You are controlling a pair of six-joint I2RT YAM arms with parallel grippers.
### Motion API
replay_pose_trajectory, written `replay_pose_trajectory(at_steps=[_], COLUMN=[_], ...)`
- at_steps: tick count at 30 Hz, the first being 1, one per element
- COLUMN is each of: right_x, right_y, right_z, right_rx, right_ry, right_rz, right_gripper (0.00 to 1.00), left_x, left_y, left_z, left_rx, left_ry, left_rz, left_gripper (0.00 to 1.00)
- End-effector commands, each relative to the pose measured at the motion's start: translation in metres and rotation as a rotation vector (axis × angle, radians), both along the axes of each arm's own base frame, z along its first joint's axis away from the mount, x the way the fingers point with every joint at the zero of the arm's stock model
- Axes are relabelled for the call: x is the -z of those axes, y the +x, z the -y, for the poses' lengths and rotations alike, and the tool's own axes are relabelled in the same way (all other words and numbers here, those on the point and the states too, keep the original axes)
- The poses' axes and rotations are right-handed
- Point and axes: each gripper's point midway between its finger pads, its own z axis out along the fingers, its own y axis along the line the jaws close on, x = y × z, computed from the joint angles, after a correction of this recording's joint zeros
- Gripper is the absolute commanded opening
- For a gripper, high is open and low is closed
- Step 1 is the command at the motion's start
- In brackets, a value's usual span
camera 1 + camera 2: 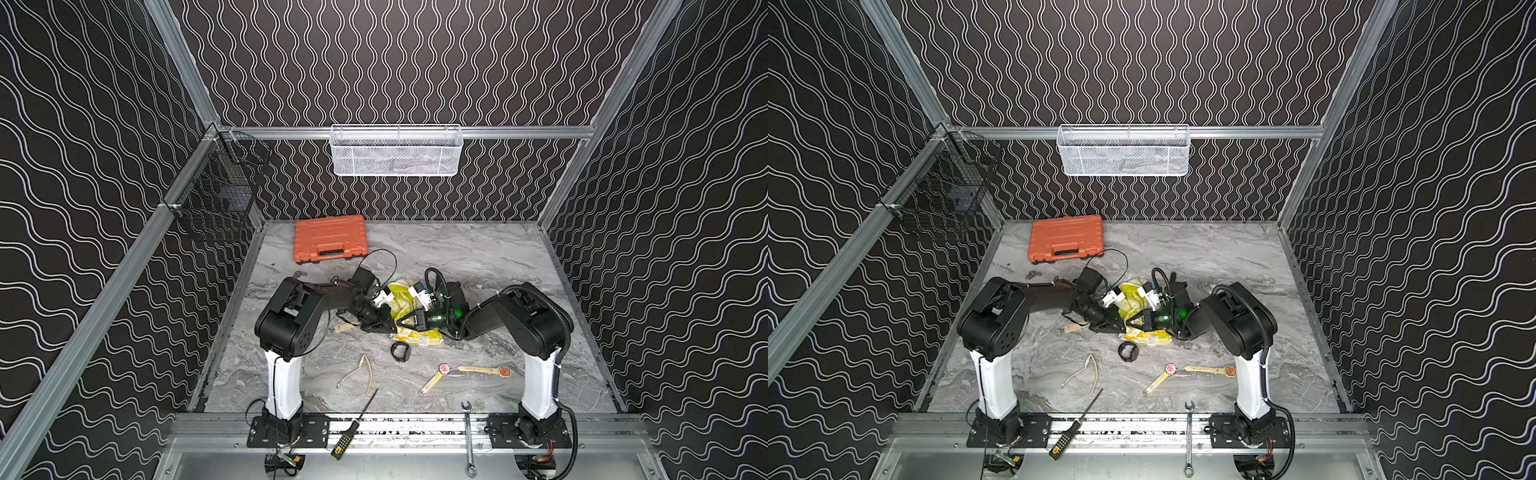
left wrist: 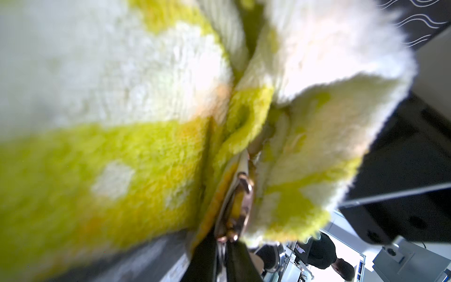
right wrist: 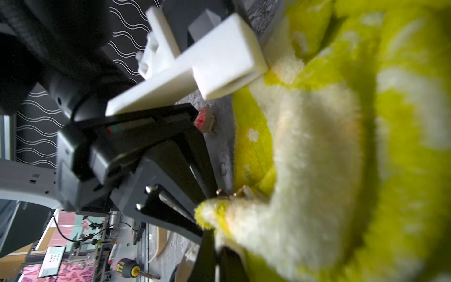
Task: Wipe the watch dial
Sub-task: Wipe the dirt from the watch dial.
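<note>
A fluffy yellow-and-white cloth [image 1: 400, 300] [image 1: 1133, 300] lies bunched mid-table, and both grippers meet at its near edge. My left gripper [image 1: 390, 325] [image 2: 225, 256] is shut on a watch; its rose-gold case [image 2: 241, 207] sticks out from the fingertips and is pressed edge-on into a fold of the cloth [image 2: 151, 156]. The dial face is hidden by the cloth. My right gripper [image 1: 402, 323] [image 3: 216, 254] is shut on a pinched ridge of cloth [image 3: 305, 171], which lies over the watch. Only a glint of the case [image 3: 229, 194] shows there.
On the near table lie a black smartwatch [image 1: 401, 352], two tan-strap watches with red dials [image 1: 442, 370] [image 1: 503, 371], and a tan strap standing on edge. An orange case [image 1: 330, 239] sits at the back. A screwdriver [image 1: 355, 424] and wrench [image 1: 468, 436] rest on the front rail.
</note>
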Motion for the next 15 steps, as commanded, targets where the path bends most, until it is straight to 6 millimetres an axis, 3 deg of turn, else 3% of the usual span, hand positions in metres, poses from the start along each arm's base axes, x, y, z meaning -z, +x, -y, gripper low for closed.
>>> replay_pose_trajectory(at_steps=[1,6,13,15], right_x=[0.043,0.034,-0.038,-0.044], right_y=[0.002,0.002,0.008,0.018], right_z=[0.022,0.022,-0.001,-0.008], right_rx=[0.092,0.088,0.009,0.001], right_ry=[-0.187,-0.172,0.026,0.038], right_rz=[-0.036,-0.028,0.07,0.087], right_gripper=[0.0,0.0,0.0,0.0], left_x=[0.025,0.025,0.025,0.026], left_y=[-0.003,-0.005,-0.007,-0.007], left_z=[-0.021,-0.02,-0.023,-0.024], left_rx=[-0.018,0.001,0.016,0.011], left_ry=[0.161,0.149,0.163,0.174], left_rz=[0.007,0.0,0.006,0.012], left_gripper=[0.13,0.07,0.03,0.02])
